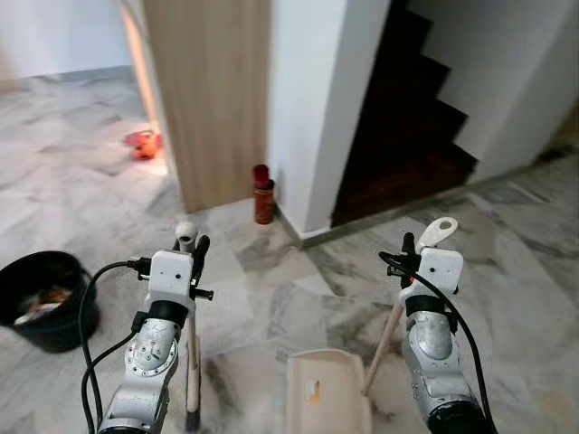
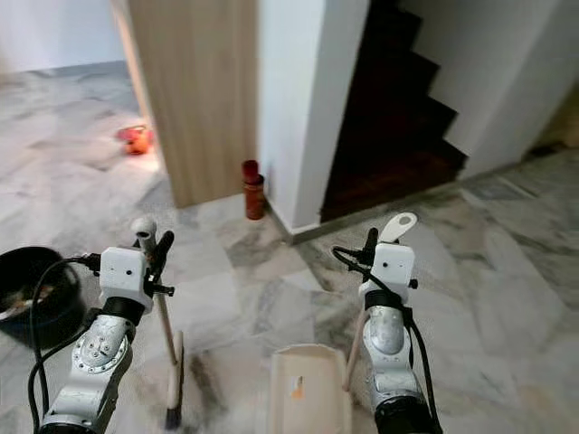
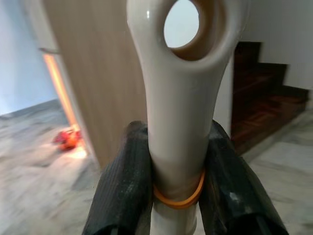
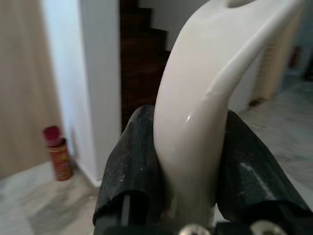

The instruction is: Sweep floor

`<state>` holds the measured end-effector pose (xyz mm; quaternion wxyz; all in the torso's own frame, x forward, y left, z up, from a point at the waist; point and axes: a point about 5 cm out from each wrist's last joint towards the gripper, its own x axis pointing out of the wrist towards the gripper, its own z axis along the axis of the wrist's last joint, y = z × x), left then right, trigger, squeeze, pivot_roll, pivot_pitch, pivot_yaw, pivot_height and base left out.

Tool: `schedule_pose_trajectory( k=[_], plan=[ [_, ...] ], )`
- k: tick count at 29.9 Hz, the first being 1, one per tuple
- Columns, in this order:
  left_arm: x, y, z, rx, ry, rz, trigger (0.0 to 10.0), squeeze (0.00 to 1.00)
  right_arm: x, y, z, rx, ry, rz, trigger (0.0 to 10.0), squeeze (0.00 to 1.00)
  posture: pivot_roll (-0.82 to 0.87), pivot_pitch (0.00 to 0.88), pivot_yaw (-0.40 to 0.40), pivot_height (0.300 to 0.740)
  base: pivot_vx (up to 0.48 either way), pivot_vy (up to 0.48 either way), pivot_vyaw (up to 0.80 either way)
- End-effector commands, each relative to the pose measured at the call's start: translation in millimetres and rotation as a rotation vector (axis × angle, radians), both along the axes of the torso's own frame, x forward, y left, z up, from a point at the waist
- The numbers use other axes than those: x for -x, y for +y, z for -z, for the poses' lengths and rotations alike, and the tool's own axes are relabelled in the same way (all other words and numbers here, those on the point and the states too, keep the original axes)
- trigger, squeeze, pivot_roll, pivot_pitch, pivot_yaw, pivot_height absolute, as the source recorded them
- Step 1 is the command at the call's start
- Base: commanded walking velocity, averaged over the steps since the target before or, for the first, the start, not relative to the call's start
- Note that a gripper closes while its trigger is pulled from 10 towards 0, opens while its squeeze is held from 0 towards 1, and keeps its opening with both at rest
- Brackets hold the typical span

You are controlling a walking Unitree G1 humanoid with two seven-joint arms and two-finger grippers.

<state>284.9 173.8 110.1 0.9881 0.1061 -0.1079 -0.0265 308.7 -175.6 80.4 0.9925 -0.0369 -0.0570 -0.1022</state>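
The left gripper [image 3: 177, 181] pinches one broom handle [image 3: 178, 122]. The right gripper [image 4: 190, 166] pinches one dustpan handle [image 4: 205, 107]. One black bin [image 1: 41, 298] and one red can [image 1: 263, 194] stand on the floor [image 1: 271, 280].

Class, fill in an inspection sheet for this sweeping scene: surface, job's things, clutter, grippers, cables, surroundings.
Surface: grey-veined marble floor.
Job's things: broom with cream handle, upright at the robot's left; cream dustpan on the floor ahead, its handle rising to the right.
Clutter: red spray can by the wall corner; red-orange item near the doorway, too blurred to name; black bin holding rubbish, at left.
Grippers: left gripper shut on the broom; right gripper shut on the dustpan handle.
Cables: black cables loop along both arms.
Surroundings: wooden door, white wall, dark staircase.
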Motion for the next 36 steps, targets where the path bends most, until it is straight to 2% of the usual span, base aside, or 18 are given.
schedule_pose_trajectory(
  k=[1, 8, 10, 15, 36],
  plan=[
    [-3.8, -1.6, -7.9, -0.032, -0.042, 0.007, 10.0, 0.00, -4.4, 0.8, -7.9, 0.002, -0.034, -0.003, 10.0, 0.00, 0.13, 0.019, -0.066, 0.740, 0.000, -0.330, -0.79],
    [-4.3, -2.1, -8.5, -0.026, -0.047, 0.005, 10.0, 0.00, -4.5, 0.7, -8.0, 0.005, -0.035, -0.002, 10.0, 0.00, 0.13, 0.018, -0.067, 0.740, 0.000, -0.153, -0.80],
    [-4.4, -1.9, -8.4, -0.044, -0.046, 0.004, 10.0, 0.00, -4.6, 0.7, -8.2, 0.009, -0.035, -0.001, 10.0, 0.00, 0.13, 0.018, -0.067, 0.740, 0.000, -0.285, -0.80],
    [-4.6, -1.7, -8.2, -0.027, -0.048, 0.002, 10.0, 0.00, -4.7, 1.0, -8.5, 0.010, -0.036, 0.000, 10.0, 0.00, 0.13, 0.017, -0.066, 0.740, 0.000, -0.420, -0.80],
    [-6.4, -1.1, -9.1, -0.037, -0.052, 0.006, 10.0, 0.00, -5.3, 1.7, -8.6, 0.012, -0.039, 0.008, 10.0, 0.00, 0.13, 0.014, -0.060, 0.740, 0.000, 0.000, -0.80]
  ],
)
